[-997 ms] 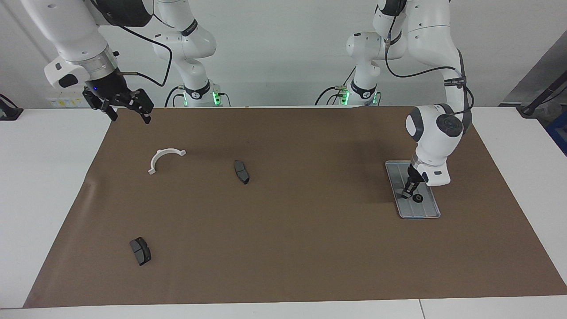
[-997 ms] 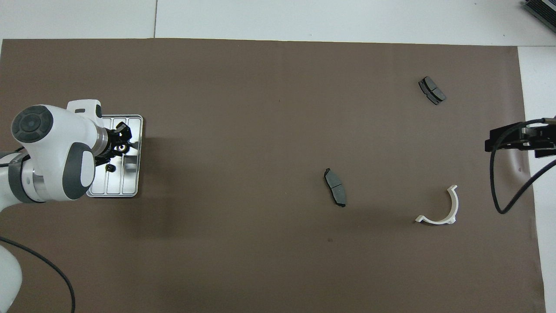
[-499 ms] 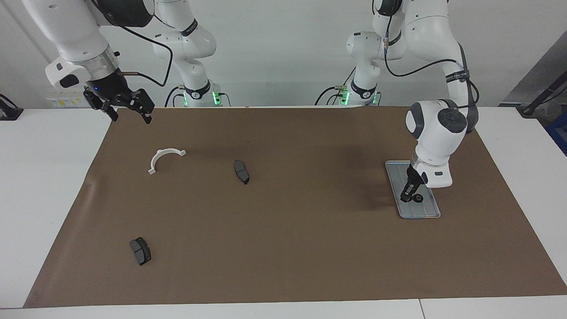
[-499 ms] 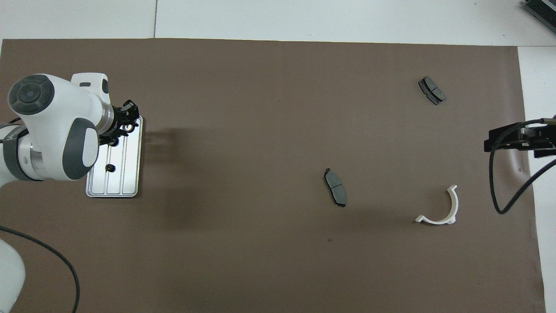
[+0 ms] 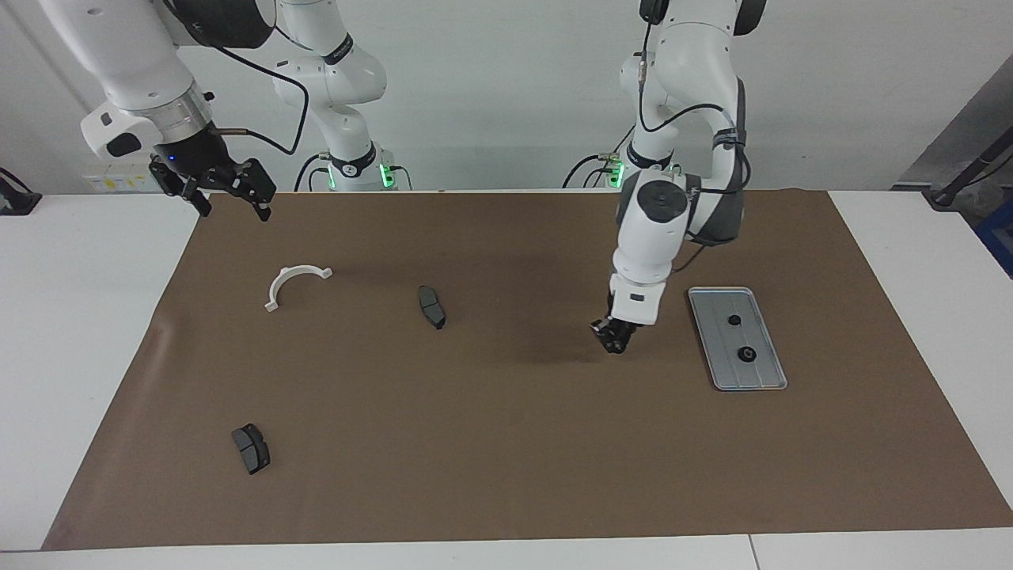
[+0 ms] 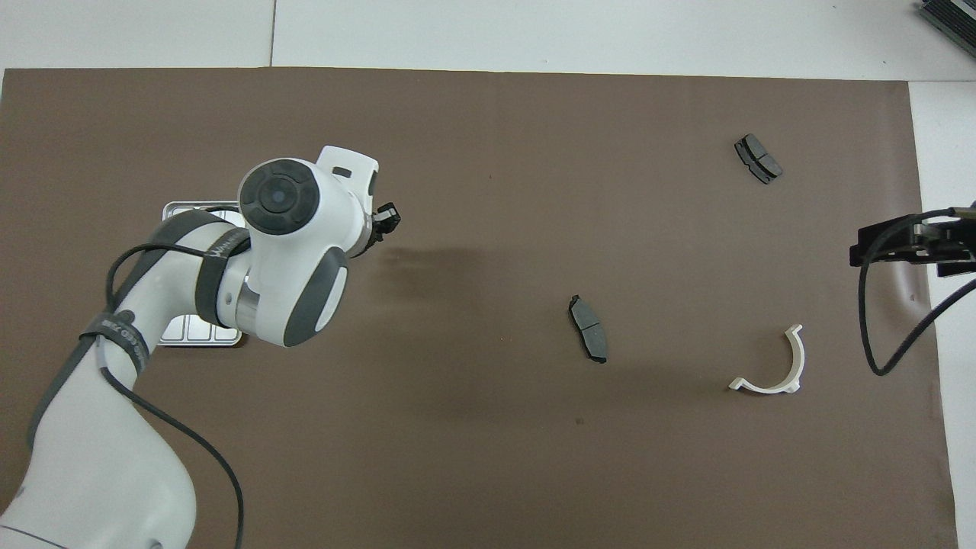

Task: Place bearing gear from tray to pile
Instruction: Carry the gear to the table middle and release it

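My left gripper (image 5: 613, 339) hangs over bare brown mat (image 5: 506, 443), beside the tray (image 5: 761, 380) on the side toward the right arm's end, and its fingers look pinched together around something small and dark; I take it for a bearing gear, though I can't make the piece out clearly. From overhead only the tip of that gripper (image 6: 387, 219) pokes out past the wrist. On the tray I count two black gears: one gear (image 5: 734, 321) nearer the robots, a second gear (image 5: 744, 355) farther out. No pile of gears on the mat that I can see. My right gripper (image 5: 229, 204) waits, fingers spread, over the mat's edge at its own end, above the white bracket (image 5: 294, 283). One dark pad (image 5: 431, 307) lies mid-mat, another pad (image 5: 251, 449) farther out.
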`<action>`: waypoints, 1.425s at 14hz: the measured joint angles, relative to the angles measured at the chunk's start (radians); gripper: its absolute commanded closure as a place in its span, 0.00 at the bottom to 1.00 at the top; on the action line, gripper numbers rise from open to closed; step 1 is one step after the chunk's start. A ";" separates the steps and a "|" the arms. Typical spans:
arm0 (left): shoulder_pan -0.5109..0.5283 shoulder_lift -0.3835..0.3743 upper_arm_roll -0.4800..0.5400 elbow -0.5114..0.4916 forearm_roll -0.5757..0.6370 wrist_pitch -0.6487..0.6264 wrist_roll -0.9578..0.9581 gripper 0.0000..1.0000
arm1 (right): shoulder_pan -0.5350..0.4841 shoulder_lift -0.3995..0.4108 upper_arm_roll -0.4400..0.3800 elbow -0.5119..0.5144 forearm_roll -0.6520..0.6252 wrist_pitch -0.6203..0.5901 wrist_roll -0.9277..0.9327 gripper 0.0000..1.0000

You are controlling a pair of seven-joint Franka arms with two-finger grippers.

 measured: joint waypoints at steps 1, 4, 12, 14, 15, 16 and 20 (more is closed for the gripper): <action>-0.043 0.002 0.000 0.000 0.000 0.013 0.008 0.92 | 0.000 0.000 0.000 0.000 0.000 0.000 0.000 0.00; -0.140 0.014 -0.001 0.000 0.000 0.031 0.121 0.92 | 0.000 0.000 0.000 0.000 0.000 0.000 0.000 0.00; -0.240 0.094 -0.003 0.000 0.000 0.106 0.181 0.00 | 0.000 0.000 0.000 0.000 0.000 0.000 0.000 0.00; -0.240 0.094 0.002 0.004 0.000 0.107 0.201 0.00 | 0.000 0.000 0.000 0.000 0.000 0.000 0.000 0.00; -0.237 0.094 0.008 0.012 0.000 0.107 0.209 0.00 | 0.000 0.000 0.000 0.000 0.000 0.000 0.000 0.00; -0.230 0.093 0.013 0.022 0.000 0.107 0.212 0.00 | 0.000 0.000 0.000 0.000 0.000 0.000 0.000 0.00; -0.073 0.089 0.028 0.045 0.000 0.082 0.216 0.00 | 0.004 0.000 0.001 0.000 0.001 0.000 0.000 0.00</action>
